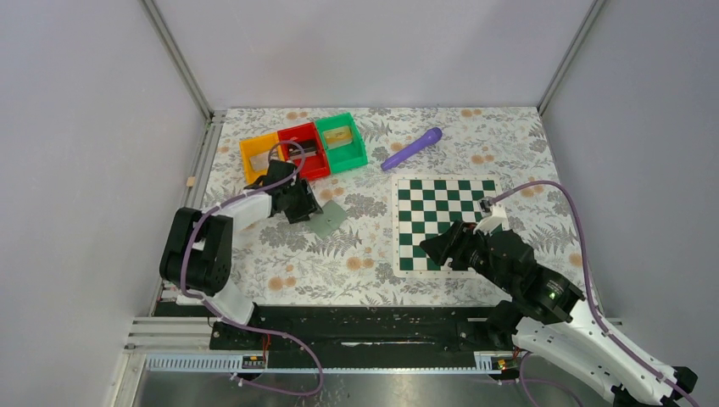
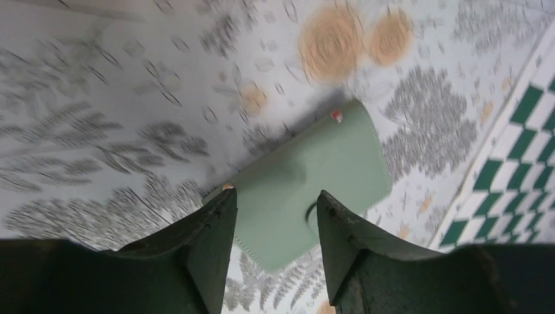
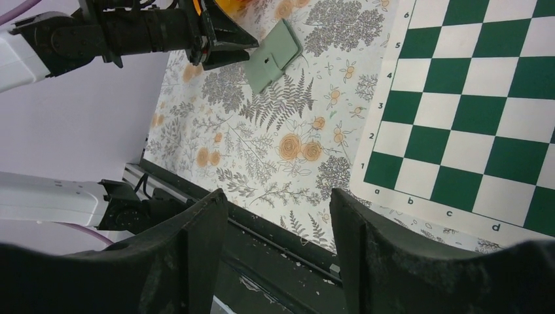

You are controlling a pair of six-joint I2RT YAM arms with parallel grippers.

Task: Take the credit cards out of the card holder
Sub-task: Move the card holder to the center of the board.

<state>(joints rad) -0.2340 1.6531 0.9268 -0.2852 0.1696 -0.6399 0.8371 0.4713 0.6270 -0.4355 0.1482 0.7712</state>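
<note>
The left fingers (image 2: 213, 235) stand apart, gripping nothing. The card holder (image 2: 327, 163) lies folded shut on the tabletop (image 2: 98, 85), just past their tips. The right fingers (image 3: 206, 242) are spread wide and bare, with the chessboard (image 3: 471, 98) beyond their right tip.

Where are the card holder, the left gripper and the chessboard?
card holder (image 2: 330, 160): left wrist view, middle of its cover.
left gripper (image 2: 276, 196): left wrist view, midway between its fingertips.
chessboard (image 1: 441, 212): top external view, middle of the bare board.
</note>
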